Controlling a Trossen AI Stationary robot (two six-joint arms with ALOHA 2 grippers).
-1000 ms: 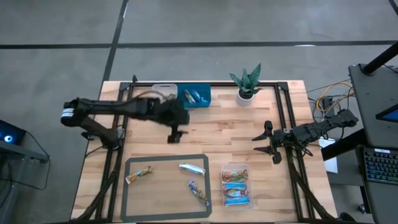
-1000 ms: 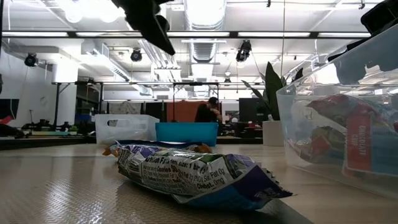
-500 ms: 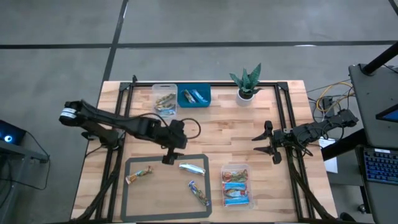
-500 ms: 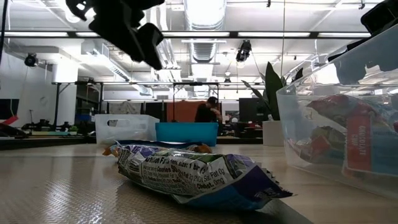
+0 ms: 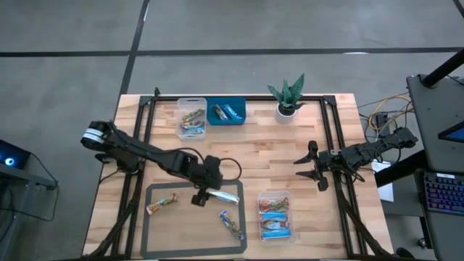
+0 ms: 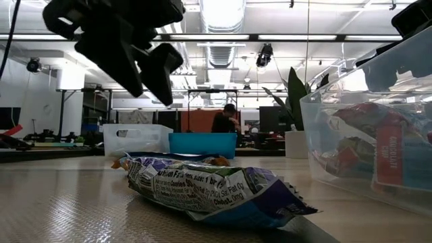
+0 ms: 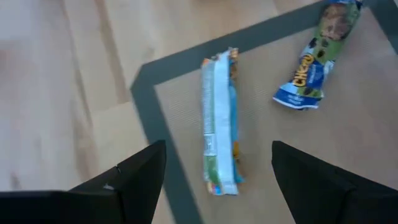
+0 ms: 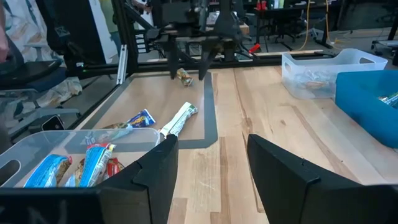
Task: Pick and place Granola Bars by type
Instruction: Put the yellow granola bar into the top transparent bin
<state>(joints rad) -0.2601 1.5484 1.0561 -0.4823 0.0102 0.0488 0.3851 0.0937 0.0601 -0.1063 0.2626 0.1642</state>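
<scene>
We see left hand [image 5: 201, 197] spread wide, empty, hovering over silvery-white bar [image 5: 224, 196] on grey mat [image 5: 154, 190], bench [image 5: 261, 156] front; in the wrist view the bar [image 7: 219, 121] lies flat between the fingers. Right hand [image 5: 307, 167] waits w/ fingers apart, holding nothing, at bench's right side. Bar's long axis runs approx. along bench width, slightly skewed, ends left and right in high view. We judge it light, crinkly, slick foil wrapper, soft-ish inside; best pinched across narrow mid-section, not by crimped ends. Two other bars on mat: blue one [image 5: 233, 225], brown one [image 5: 162, 204].
</scene>
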